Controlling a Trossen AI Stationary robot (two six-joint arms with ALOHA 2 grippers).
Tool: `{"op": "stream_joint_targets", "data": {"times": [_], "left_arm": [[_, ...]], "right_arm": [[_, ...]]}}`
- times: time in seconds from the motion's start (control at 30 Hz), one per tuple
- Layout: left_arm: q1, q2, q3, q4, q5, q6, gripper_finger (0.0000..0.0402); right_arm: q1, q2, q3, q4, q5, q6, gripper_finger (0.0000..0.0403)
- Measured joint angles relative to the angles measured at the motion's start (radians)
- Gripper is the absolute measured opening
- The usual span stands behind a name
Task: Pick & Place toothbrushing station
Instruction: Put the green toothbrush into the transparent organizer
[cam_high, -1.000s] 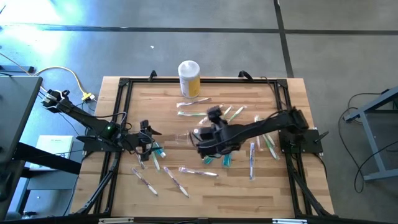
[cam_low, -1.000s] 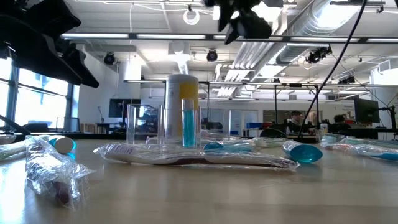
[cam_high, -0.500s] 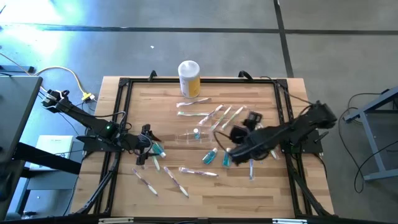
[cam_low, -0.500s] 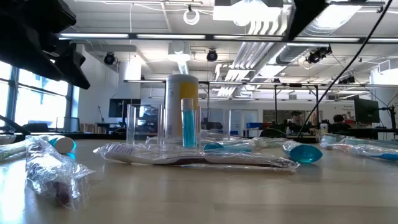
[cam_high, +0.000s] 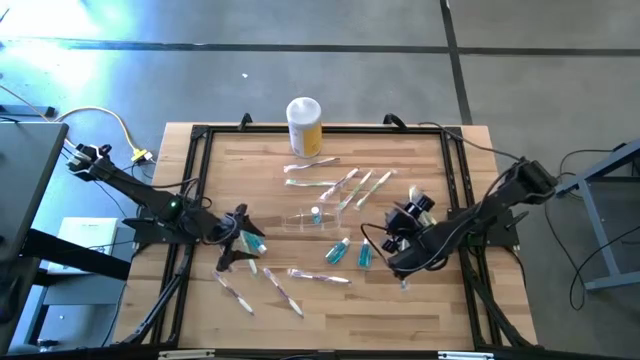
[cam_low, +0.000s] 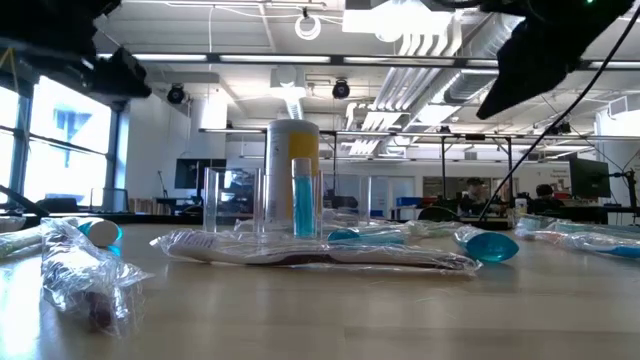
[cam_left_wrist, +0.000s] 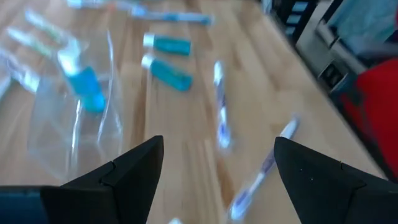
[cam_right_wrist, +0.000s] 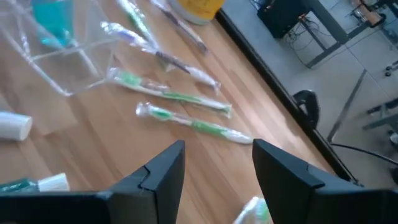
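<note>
The toothbrushing station (cam_high: 306, 218) is a clear plastic container standing on its base at mid-table, with a blue tube (cam_high: 316, 213) upright inside it; the low view shows the container (cam_low: 262, 205) and the tube (cam_low: 303, 200) too. My left gripper (cam_high: 237, 241) hovers open left of it, above a teal tube (cam_high: 253, 241); its wrist view shows the container (cam_left_wrist: 73, 121) ahead. My right gripper (cam_high: 393, 232) hovers open right of it, with nothing between its fingers, pointing toward the container (cam_right_wrist: 57, 57).
A white-lidded yellow jar (cam_high: 304, 125) stands at the far edge. Wrapped toothbrushes lie scattered: green ones (cam_right_wrist: 180, 109) between my right gripper and the jar, and others near the front (cam_high: 285, 290). Two teal tubes (cam_high: 350, 252) lie right of centre. A black frame (cam_high: 196, 180) borders the table.
My right gripper has drawn back from above the container toward the table's right edge, sinking and rolling about its own axis, still open. My left gripper has risen a little and tipped upward. The container and the blue tube have stayed put.
</note>
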Motion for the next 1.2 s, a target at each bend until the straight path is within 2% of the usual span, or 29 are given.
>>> {"op": "stream_joint_targets", "data": {"times": [0.07, 0.13, 0.23, 0.37, 0.6, 0.7, 0.77, 0.9, 1.2], "left_arm": [[0.000, 0.015, 0.027, 0.030, 0.000, 0.020, 0.0298], [0.000, 0.056, 0.046, 0.090, 0.019, 0.050, 0.0298], [0.000, 0.160, 0.071, 0.142, 0.105, 0.097, 0.0298], [0.000, 0.314, 0.144, -0.013, 0.160, 0.048, 0.0298], [0.000, 0.510, 0.359, -0.450, 0.216, -0.256, 0.0298], [-0.013, 0.561, 0.439, -0.623, 0.244, -0.295, 0.0298], [-0.031, 0.581, 0.469, -0.691, 0.246, -0.249, 0.0298], [-0.066, 0.592, 0.468, -0.700, 0.227, -0.072, 0.0298], [-0.078, 0.592, 0.410, -0.684, 0.195, -0.063, 0.0298]], "right_arm": [[-0.012, 0.001, -0.012, 0.035, 0.046, 0.014, 0.0180], [-0.008, 0.001, -0.009, 0.064, 0.142, 0.059, 0.0180], [0.022, 0.001, -0.010, 0.080, 0.284, 0.066, 0.0180], [0.045, 0.001, -0.010, 0.089, 0.390, 0.068, 0.0180], [0.050, 0.001, -0.010, 0.090, 0.348, 0.069, 0.0180], [0.050, 0.001, -0.010, 0.090, 0.342, 0.069, 0.0180], [0.050, 0.001, -0.010, 0.091, 0.341, 0.069, 0.0180], [0.050, 0.001, -0.010, 0.091, 0.335, 0.069, 0.0180], [0.048, 0.001, -0.010, 0.091, 0.314, 0.069, 0.0180]]}}
